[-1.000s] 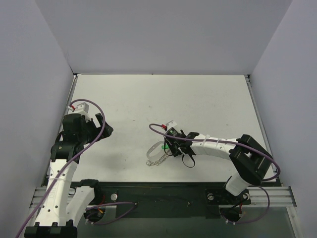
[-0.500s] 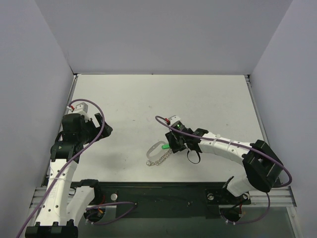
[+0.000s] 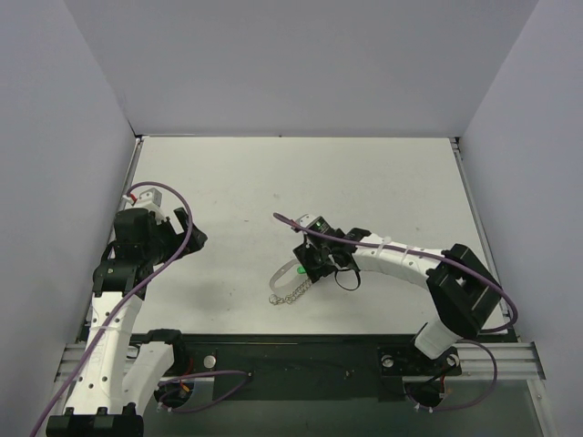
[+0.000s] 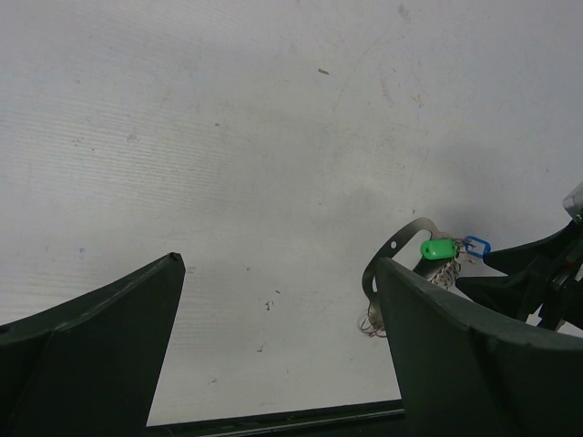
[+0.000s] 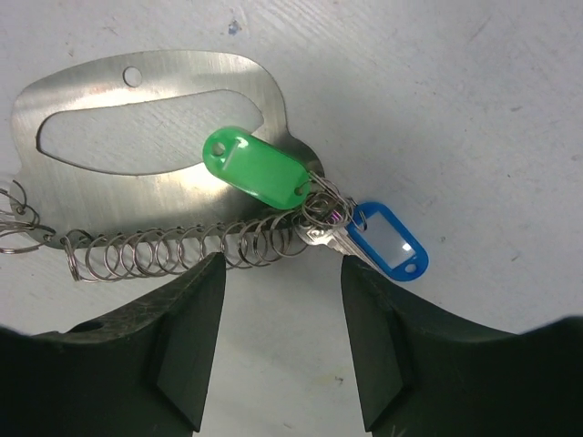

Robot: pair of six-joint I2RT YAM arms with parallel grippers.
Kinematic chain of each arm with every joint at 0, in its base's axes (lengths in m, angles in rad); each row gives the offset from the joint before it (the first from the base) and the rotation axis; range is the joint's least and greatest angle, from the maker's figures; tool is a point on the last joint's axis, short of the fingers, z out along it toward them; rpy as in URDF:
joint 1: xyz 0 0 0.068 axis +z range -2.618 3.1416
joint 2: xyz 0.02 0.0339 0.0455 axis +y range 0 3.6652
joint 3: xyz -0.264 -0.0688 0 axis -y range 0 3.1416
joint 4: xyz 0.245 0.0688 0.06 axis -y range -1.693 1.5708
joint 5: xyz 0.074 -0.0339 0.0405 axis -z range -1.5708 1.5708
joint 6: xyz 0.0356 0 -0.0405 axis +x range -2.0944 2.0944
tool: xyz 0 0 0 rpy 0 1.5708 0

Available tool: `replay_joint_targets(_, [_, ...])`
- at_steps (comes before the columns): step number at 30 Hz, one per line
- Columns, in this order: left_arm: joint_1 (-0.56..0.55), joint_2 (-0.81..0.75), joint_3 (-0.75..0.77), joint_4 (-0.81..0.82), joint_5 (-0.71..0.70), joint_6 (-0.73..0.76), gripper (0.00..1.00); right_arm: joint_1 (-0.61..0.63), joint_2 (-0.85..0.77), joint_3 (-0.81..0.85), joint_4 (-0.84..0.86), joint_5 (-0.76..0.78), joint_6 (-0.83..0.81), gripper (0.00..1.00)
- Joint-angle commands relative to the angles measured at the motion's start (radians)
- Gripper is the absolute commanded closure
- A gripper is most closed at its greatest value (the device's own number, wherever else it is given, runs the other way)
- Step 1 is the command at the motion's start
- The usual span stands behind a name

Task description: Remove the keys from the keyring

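The keyring (image 5: 137, 177) is a flat silver oval loop lying on the table, with a chain of small rings (image 5: 173, 255) along its near edge. A green tag (image 5: 255, 168) and a blue tag (image 5: 390, 239) hang from a cluster of rings. A small silver key (image 5: 330, 240) lies between the tags, partly under the rings. My right gripper (image 5: 282, 266) is open, its fingertips just short of the chain and the key and holding nothing. In the top view the right gripper (image 3: 314, 266) is beside the keyring (image 3: 284, 271). My left gripper (image 3: 189, 233) is open and empty, far to the left.
White walls close in the table (image 3: 364, 182) on the left, back and right. The left wrist view shows the keyring (image 4: 393, 254) and green tag (image 4: 438, 248) past its right finger (image 4: 455, 346). A black rail runs along the near table edge (image 3: 301, 350).
My right arm's wrist and elbow swung out to the right and then back, and the gripper stayed by the keyring. The keyring has stayed in place. The left arm has barely moved.
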Motion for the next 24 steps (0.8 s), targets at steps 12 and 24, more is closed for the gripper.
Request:
replay_joint_targets(12, [0.009, -0.001, -0.001, 0.044, 0.007, 0.007, 0.03, -0.021, 0.117, 0.126, -0.062, -0.019, -0.128, 0.52])
replay_joint_targets(24, [0.009, -0.001, -0.001, 0.044, 0.007, 0.007, 0.03, -0.032, 0.167, 0.152, -0.064, 0.036, -0.153, 0.55])
